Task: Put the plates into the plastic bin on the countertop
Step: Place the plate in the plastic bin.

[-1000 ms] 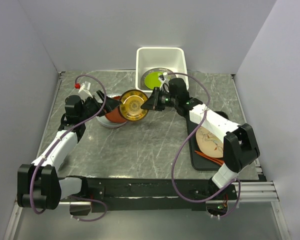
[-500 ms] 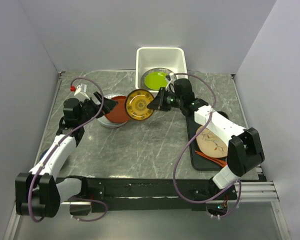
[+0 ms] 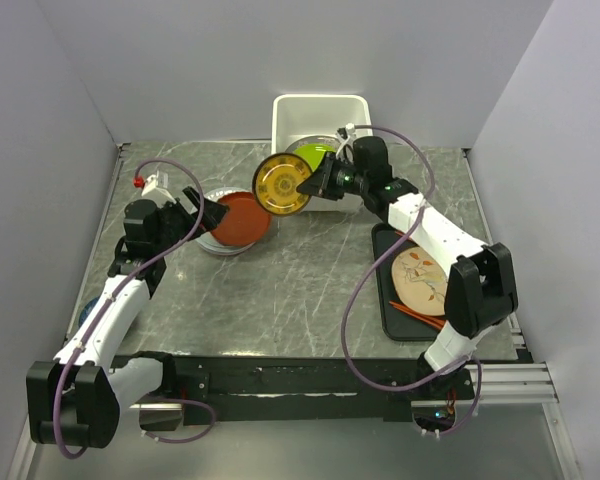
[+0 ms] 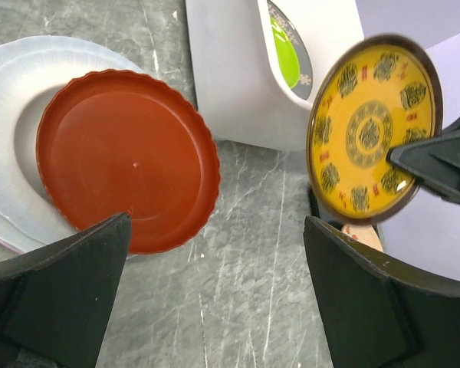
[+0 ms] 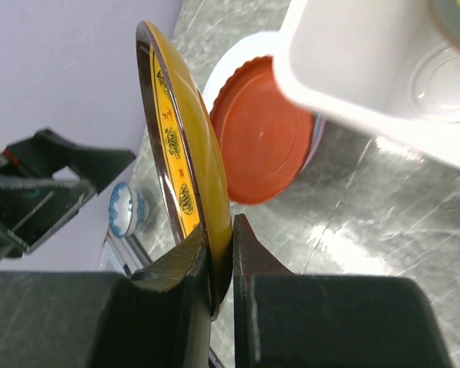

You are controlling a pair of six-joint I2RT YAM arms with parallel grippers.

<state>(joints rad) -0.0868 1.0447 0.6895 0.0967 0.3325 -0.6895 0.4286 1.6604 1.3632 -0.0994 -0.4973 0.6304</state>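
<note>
right gripper: pressed together on the right edge of the yellow patterned plate, one finger on each face, as the right wrist view shows up close
yellow patterned plate: held on edge, clear of the countertop, just above the middle of the top view, by the near left corner of the plastic bin
left gripper: spread wide, holding nothing, left of centre
red-brown plate: lies on a pale plate, just beside the left gripper's tips
plastic bin: top centre, against the back wall
lime green plate: inside the bin
cream plate: on the black tray, lower right
</note>
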